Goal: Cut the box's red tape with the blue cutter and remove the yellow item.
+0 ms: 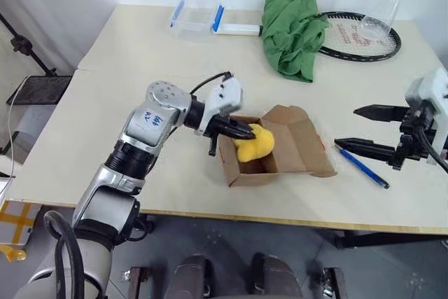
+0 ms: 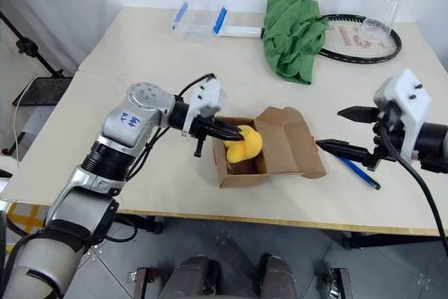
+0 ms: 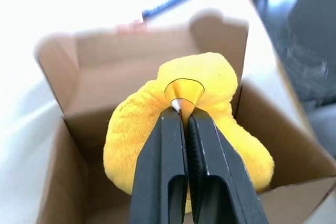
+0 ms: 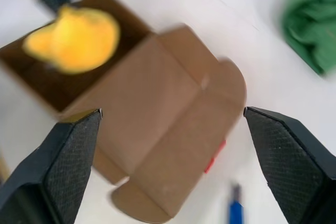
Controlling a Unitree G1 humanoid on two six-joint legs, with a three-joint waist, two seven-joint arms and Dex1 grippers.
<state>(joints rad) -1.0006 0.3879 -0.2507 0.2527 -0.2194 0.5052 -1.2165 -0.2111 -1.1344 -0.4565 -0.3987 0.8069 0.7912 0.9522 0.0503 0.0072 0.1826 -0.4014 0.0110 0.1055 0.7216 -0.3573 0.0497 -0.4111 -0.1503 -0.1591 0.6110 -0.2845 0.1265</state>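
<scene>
Nearby, blue cutter (image 1: 361, 167), green cloth (image 1: 292, 22), racket (image 1: 364, 36)

Looks like a robot test room or lab, plain pale worktop (image 1: 140, 68) on dark metal legs, bare white wall behind, grey tiled floor, black stand (image 1: 28, 47) with trailing cables, unrelated props laid out: tennis racket (image 1: 364, 36), green cloth (image 1: 294, 29), clear plastic container (image 1: 196, 15)

Part of the yellow item (image 1: 253, 146) behind the gripper fingers.
</scene>
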